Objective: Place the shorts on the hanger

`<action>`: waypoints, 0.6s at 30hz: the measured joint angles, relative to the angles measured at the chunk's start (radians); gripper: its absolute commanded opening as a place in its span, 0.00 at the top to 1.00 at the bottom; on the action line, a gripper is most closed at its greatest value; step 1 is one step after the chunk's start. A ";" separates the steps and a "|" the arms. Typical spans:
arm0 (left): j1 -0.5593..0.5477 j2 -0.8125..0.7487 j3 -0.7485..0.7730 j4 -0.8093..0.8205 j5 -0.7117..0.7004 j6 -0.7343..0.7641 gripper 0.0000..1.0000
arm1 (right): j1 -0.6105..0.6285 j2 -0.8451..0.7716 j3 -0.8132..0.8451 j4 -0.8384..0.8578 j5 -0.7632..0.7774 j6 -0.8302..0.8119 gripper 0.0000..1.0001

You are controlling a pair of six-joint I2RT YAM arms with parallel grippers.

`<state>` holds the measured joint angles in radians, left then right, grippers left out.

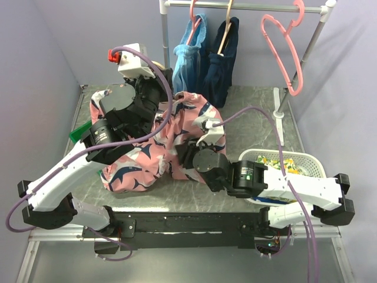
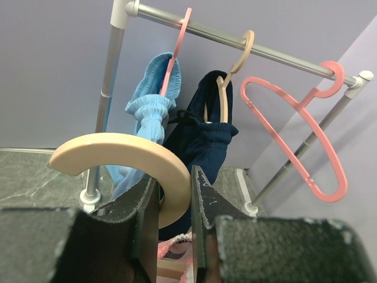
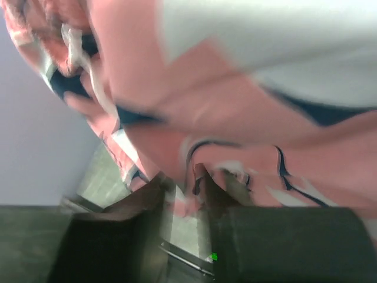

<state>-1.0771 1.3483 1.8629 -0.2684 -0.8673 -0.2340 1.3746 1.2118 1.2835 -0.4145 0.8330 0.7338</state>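
Note:
The pink shorts (image 1: 177,132) with navy and white shapes hang bunched between the two arms above the table middle. My left gripper (image 1: 154,88) is raised at the back left. In the left wrist view it (image 2: 175,183) is shut on the curved hook of the beige hanger (image 2: 129,154). A pink waistband edge of the shorts (image 2: 174,242) shows just below the jaws. My right gripper (image 1: 187,154) sits at the right side of the shorts. The right wrist view is blurred. It shows my right gripper (image 3: 181,184) closed on a fold of the shorts (image 3: 247,147).
A clothes rail (image 1: 265,7) stands at the back. It carries a light-blue garment (image 1: 187,56) on a pink hanger, a navy garment (image 1: 222,59) on a beige hanger, and an empty pink hanger (image 1: 283,47). A white basket (image 1: 306,158) with lemon-print cloth stands at the right.

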 measured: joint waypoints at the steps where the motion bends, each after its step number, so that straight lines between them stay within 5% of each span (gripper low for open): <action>1: 0.000 0.003 0.000 0.003 0.000 0.000 0.99 | -0.013 0.000 -0.005 0.021 0.003 -0.003 0.93; 13: -0.036 0.093 0.099 0.009 -0.010 0.042 0.99 | 0.028 0.148 0.010 0.262 -0.141 -0.108 1.00; 18: -0.069 0.100 0.127 0.017 -0.023 0.063 0.99 | 0.004 0.236 0.100 0.201 -0.176 -0.121 1.00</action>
<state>-1.1458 1.4483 1.9903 -0.2516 -0.8902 -0.1707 1.3785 1.4475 1.3838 -0.2131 0.6571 0.6128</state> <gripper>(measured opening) 0.240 0.008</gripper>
